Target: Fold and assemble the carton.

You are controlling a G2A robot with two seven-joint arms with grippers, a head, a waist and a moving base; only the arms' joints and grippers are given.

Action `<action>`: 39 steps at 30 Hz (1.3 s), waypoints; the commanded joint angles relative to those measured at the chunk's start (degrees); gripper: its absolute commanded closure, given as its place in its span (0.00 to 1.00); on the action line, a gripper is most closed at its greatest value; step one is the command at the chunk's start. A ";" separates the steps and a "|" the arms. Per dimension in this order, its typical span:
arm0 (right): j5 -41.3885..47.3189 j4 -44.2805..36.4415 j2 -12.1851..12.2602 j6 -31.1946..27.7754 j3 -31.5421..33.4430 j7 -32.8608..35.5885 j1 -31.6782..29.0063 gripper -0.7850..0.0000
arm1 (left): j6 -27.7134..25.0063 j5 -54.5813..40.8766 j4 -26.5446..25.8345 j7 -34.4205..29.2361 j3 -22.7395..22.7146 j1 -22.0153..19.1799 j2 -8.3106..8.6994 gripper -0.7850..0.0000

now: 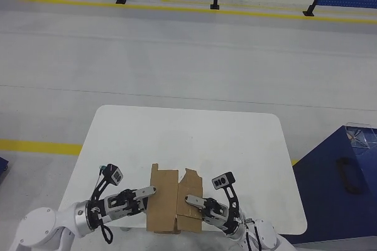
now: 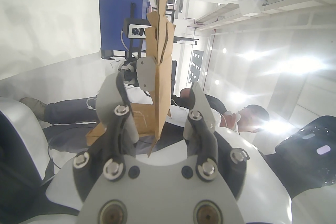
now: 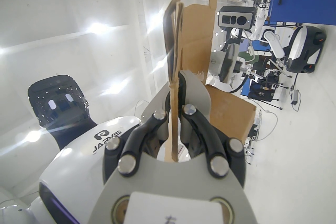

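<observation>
carton: plain brown cardboard, no print
desk: white
left hand: pale grey fingers, black links, silver screws
right hand: same grey, black, silver
floor: light grey, yellow stripes
cabinet: dark blue, beyond the desk's right edge

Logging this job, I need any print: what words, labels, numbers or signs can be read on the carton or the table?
On the carton: none, plain brown card on the faces shown.
On the table: none on its white top.
</observation>
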 commanded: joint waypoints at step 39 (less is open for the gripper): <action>-59.65 -4.06 -3.27 -26.33 12.01 -34.86 -1.90 0.40 | -26.74 -13.26 3.67 31.50 19.18 0.96 -4.53 1.00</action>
